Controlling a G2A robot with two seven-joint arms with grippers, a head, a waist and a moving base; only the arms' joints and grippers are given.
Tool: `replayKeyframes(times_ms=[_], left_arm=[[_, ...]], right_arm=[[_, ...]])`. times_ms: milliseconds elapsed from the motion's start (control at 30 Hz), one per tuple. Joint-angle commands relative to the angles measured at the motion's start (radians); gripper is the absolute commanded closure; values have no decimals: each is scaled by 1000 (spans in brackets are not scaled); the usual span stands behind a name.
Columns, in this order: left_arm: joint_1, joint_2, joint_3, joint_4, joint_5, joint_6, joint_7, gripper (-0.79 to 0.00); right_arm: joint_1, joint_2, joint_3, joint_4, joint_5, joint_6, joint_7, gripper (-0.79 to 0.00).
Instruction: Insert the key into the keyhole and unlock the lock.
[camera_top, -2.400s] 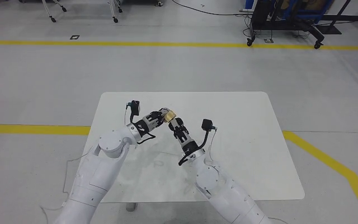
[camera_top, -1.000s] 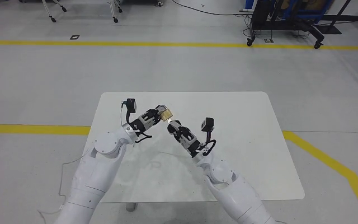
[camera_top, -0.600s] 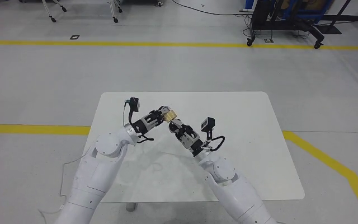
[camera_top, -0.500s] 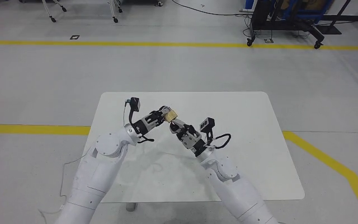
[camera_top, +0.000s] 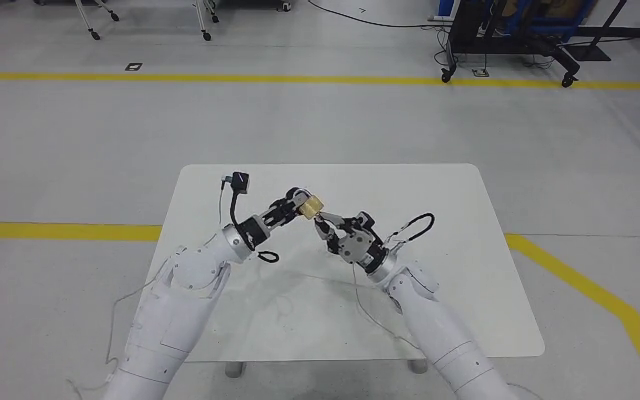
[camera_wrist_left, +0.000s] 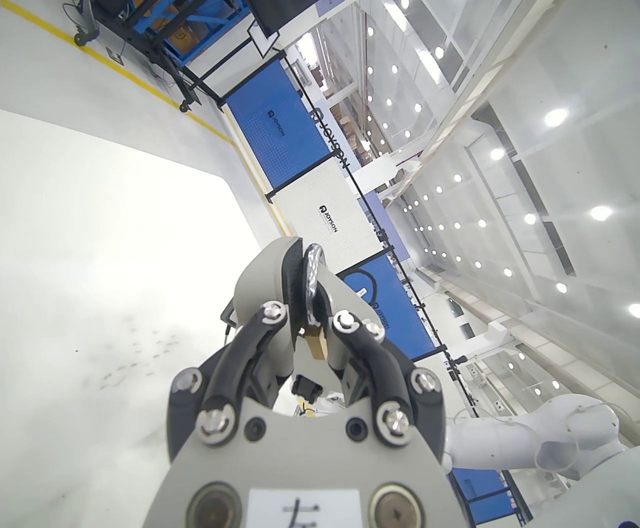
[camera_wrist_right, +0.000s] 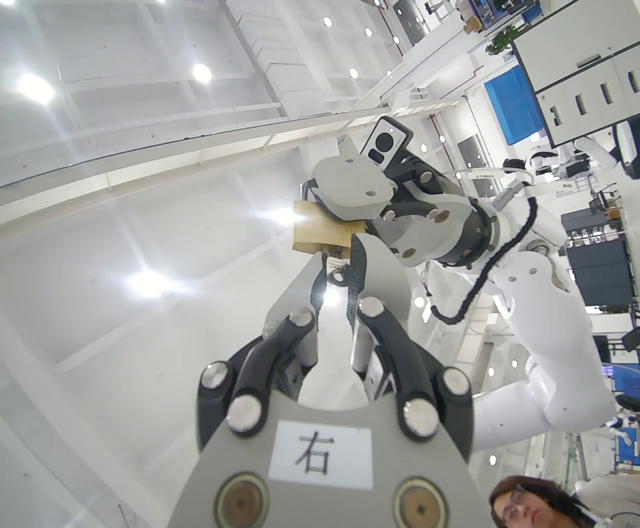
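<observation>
One key (camera_wrist_right: 334, 271), tip pointing at lock (camera_wrist_right: 320, 234)

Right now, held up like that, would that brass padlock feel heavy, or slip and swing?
Probably heavy for its size: the padlock looks like solid brass. It might pivot or slip, since the left pincer clamps its smooth shackle. All metal, so likely rigid against the key.

A white surface (camera_top: 450, 205) with rounded corners is standing on a pale grey floor (camera_top: 300, 120). A yellow floor line (camera_top: 70, 231) is passing beneath it and showing at either side. In the left wrist view, faint dark scuff marks (camera_wrist_left: 135, 355) are speckling the white top, and one rounded corner is meeting the floor beyond.
</observation>
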Motion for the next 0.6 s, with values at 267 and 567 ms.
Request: replayKeyframes(times_ms=[267,567], left_arm=[[-1,0,-5,9,-47,9,-12,0],[-8,0,-7,22,-94,35,-29,0]], right_arm=[[-27,11,7,-71,-159,-113,-35,-225],[-95,26,19,-192,-390,-245,-157,-372]])
